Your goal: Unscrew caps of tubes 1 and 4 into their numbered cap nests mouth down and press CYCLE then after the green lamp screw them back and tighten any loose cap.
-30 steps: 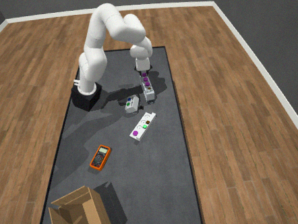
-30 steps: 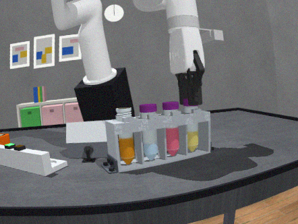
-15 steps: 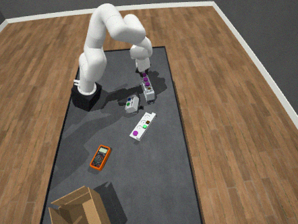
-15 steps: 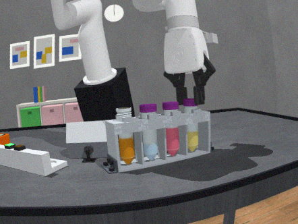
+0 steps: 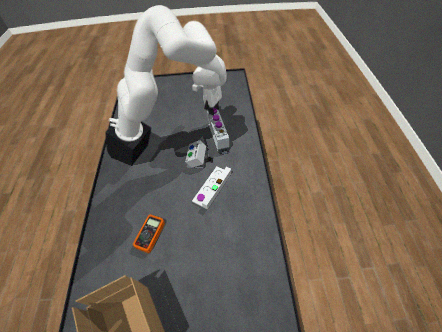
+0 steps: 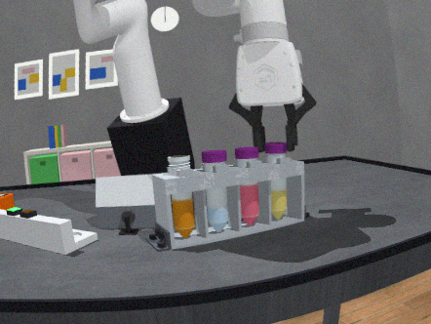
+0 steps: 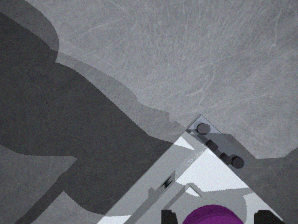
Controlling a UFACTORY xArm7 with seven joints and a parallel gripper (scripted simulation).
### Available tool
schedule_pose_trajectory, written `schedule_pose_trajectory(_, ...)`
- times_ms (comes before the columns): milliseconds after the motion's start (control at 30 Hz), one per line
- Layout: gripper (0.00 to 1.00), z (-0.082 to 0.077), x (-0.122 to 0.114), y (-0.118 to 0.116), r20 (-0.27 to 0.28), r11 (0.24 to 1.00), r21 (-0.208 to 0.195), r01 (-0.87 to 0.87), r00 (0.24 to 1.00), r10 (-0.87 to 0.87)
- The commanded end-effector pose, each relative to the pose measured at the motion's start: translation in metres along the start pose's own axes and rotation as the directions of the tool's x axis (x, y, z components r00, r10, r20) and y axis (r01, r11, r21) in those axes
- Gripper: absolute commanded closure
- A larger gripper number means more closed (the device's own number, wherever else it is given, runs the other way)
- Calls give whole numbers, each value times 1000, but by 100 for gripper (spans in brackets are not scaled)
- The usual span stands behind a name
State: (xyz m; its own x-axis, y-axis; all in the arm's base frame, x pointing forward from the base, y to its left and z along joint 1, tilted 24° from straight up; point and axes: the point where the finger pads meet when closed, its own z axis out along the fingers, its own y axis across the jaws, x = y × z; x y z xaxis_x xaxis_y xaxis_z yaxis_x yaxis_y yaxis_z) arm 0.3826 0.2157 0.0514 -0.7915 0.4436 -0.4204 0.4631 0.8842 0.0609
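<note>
The decapping station (image 5: 223, 142) (image 6: 296, 168) (image 7: 212, 167) holds four tubes. Tube 1 (image 6: 278, 195), yellow, has a purple cap (image 6: 276, 147) (image 7: 212, 216) on it. My gripper (image 5: 212, 107) (image 6: 275, 141) (image 7: 216, 218) is open around this cap, with gaps on both sides in the wrist view. Tube 2 (image 6: 250, 195) and tube 3 (image 6: 217, 215) wear purple caps. Tube 4 (image 6: 183, 215), orange, is uncapped, threads showing. A purple cap (image 5: 200, 197) sits in nest 4 of the cap tray (image 5: 204, 204) (image 6: 39, 231); nests 1 to 3 are empty. The green lamp (image 5: 214, 188) (image 6: 15, 211) is lit; the amber lamp (image 5: 219, 181) (image 6: 28, 214) is dark.
The key housing (image 5: 198, 158) (image 6: 124, 190), with the blue CYCLE key (image 5: 191, 147) and green READY key (image 5: 190, 154), stands between arm base and station. An orange multimeter (image 5: 149, 233) and an open cardboard box (image 5: 142, 305) are farther toward the top camera.
</note>
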Motion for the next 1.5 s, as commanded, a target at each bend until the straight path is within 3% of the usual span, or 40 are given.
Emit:
schedule_pose_trajectory(0,100,-2,-1,2,-18,1000,9,26,1000,-26)
schedule_pose_trajectory(467,100,-2,-1,2,-17,1000,8,25,1000,-25)
schedule_pose_trajectory(733,100,-1,-1,2,-15,963,13,-271,962,271)
schedule_pose_trajectory(933,100,-1,-1,2,-11,847,18,-531,847,531)
schedule_pose_trajectory(1133,100,-1,-1,2,-8,685,21,-728,685,728)
schedule_pose_trajectory(1200,100,-1,-1,2,-8,685,21,-728,685,728)
schedule_pose_trajectory(1467,100,0,-1,2,0,365,23,-931,365,931)
